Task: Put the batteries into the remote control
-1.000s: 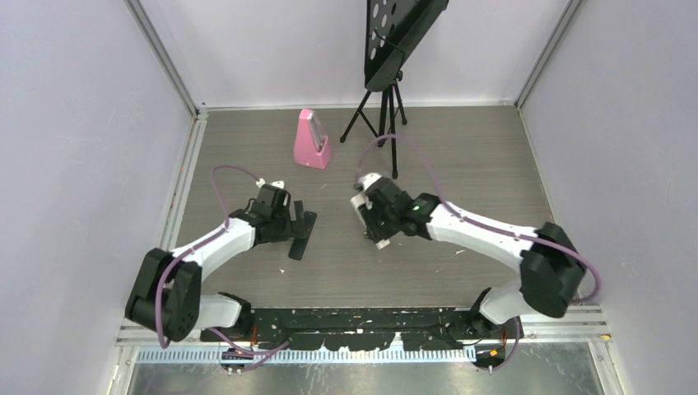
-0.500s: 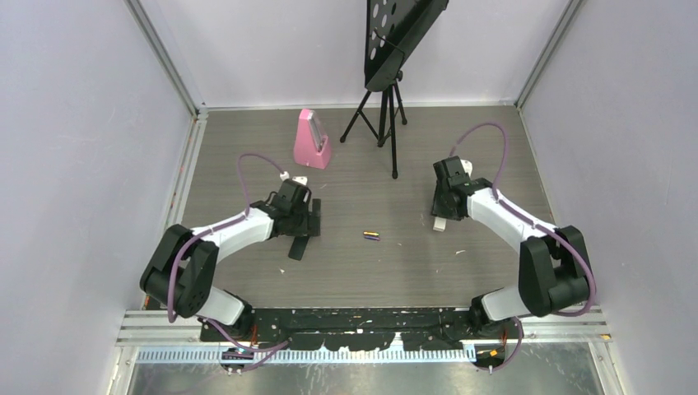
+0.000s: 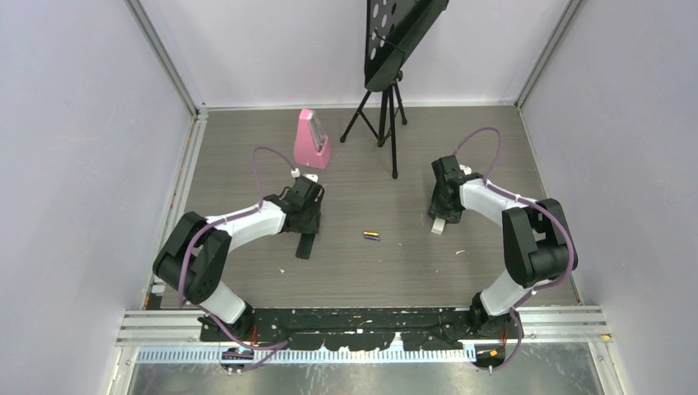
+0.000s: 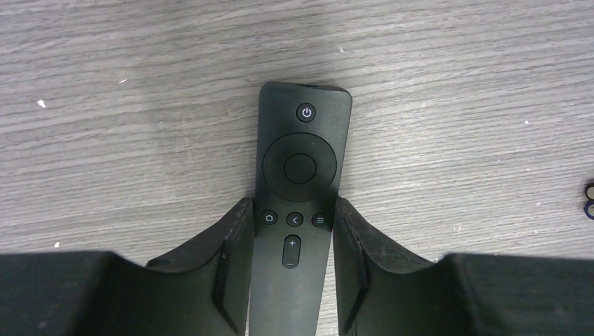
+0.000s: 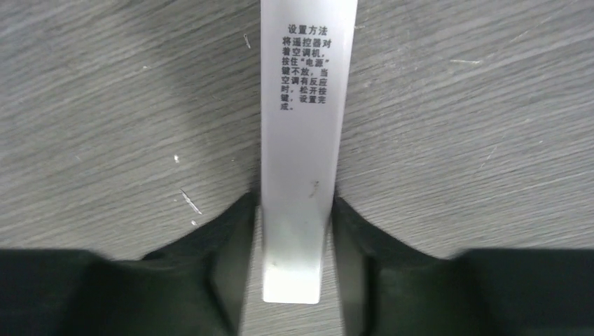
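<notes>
The black remote control (image 4: 300, 182) lies buttons up on the wooden floor, left of centre (image 3: 306, 243). My left gripper (image 4: 291, 210) is shut on it, one finger pressed against each long side just below the round pad. The batteries (image 3: 372, 235), a small purple and yellow pair, lie loose in the middle; their ends show at the right edge of the left wrist view (image 4: 590, 199). My right gripper (image 5: 293, 203) is at the right (image 3: 443, 216), its fingertips against both sides of a white bar remote (image 5: 302, 126) that rests on the floor.
A pink metronome (image 3: 313, 141) stands at the back left. A black music stand on a tripod (image 3: 383, 107) stands at the back centre. Grey walls close in both sides and the back. Small white specks dot the floor.
My left jaws have closed from wide open onto the black remote, and that arm reached a little right. My right arm carried the white remote from the centre to the right, uncovering the batteries.
</notes>
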You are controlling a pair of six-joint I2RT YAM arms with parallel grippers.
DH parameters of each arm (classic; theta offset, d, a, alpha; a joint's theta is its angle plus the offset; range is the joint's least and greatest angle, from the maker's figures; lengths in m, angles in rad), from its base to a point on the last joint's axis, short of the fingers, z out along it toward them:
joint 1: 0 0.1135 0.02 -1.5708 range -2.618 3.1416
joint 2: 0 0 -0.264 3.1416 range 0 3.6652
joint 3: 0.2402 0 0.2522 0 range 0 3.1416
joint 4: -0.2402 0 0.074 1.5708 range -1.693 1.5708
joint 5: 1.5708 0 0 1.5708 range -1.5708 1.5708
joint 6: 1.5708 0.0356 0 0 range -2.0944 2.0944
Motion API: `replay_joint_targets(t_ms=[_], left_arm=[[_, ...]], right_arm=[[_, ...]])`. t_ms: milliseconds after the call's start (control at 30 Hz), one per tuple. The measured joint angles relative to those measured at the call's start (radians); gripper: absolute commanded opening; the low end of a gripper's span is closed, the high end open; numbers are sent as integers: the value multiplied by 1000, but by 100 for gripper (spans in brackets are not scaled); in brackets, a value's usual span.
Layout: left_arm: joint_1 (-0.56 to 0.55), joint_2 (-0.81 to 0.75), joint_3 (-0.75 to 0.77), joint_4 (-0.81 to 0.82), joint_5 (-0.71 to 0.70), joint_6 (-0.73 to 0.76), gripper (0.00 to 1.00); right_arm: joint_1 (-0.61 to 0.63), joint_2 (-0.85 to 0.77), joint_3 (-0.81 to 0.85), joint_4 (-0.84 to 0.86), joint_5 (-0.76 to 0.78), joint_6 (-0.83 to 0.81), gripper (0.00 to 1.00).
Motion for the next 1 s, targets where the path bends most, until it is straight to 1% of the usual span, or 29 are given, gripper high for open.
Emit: replay_joint_targets(t_ms=[67,133,200,300,467,533,600,767,800,900,1000], left_arm=[[-4,8,10,-2,5,1,20],[-10,13,15,-1,14,2,19],[-19,13,17,4,40,2,18],[-36,13,17,21,109,0,18],[-54,11,1,75,242,-19,17],[-58,11,-13,110,298,-34,16],[-60,12,-36,168,368,-54,16],[-62,30,-75,282,495,-104,15],[-62,32,-80,296,513,-111,15],[-62,35,-95,331,547,-130,15],[-62,35,-109,356,568,-140,15]], right_arm=[[0,-1,0,1,-2,7,67],[0,-8,0,1,-4,13,75],[0,-37,-2,-3,-5,14,77],[0,-127,-3,-6,-9,21,78],[18,-297,-14,5,-43,62,76],[53,-346,-37,23,-69,91,76],[127,-380,-74,58,-101,135,74],[273,-386,-156,167,-204,260,73],[293,-385,-169,187,-219,291,72],[342,-361,-177,244,-239,388,64],[380,-302,-177,326,-245,487,56]])
